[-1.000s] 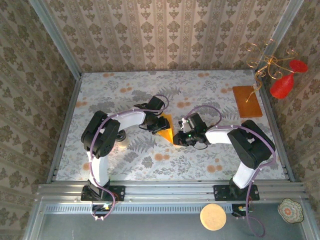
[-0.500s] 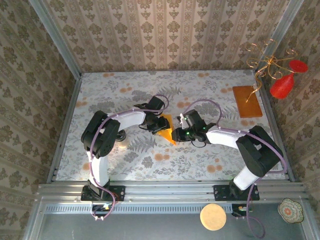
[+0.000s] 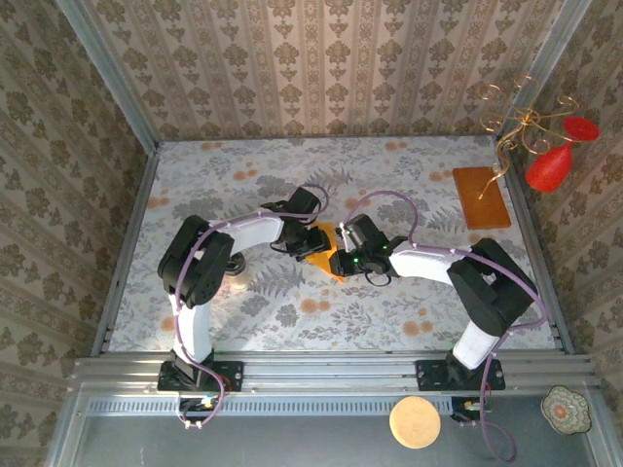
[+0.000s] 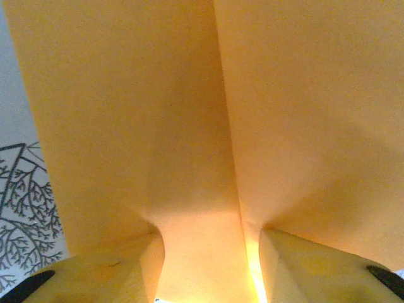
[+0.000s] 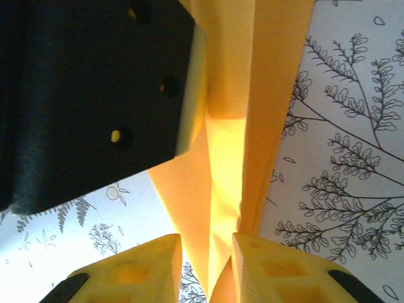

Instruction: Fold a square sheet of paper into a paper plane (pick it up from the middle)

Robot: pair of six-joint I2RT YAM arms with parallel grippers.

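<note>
A: Left gripper (image 4: 211, 233) status?

B: Clamped on the paper sheet (image 4: 284, 126). A raised fold was seen pinched between its yellow fingers (image 4: 107, 278), and the paper was dented at both fingertips. In the right wrist view its pale pad (image 5: 192, 95) was seen pressed against the fold's side.

A: Right gripper (image 5: 205, 238)?

B: Jaws were held narrowly apart, straddling the same fold from the opposite end. The fold was touched by one finger. A sliver of the floral table cover (image 5: 341, 126) was seen between the paper and the other finger, so the paper was not pinched there.

A: Sheet location?

B: Mid-table, between the two grippers, which were pointed toward each other in the top view. It was raised into a ridge along a centre crease, with flaps sloping down either side. Whether its lower edges were rested on the cover could not be told.

A: Anything else logged?

B: A brown-orange board (image 3: 480, 197) was noted flat at the far right of the table, well apart from the sheet. A wire stand with red ornaments (image 3: 547, 167) was noted just beyond it. A round tan disc (image 3: 416, 421) and a patterned dish (image 3: 567, 407) were noted on the near shelf below the arm bases.
</note>
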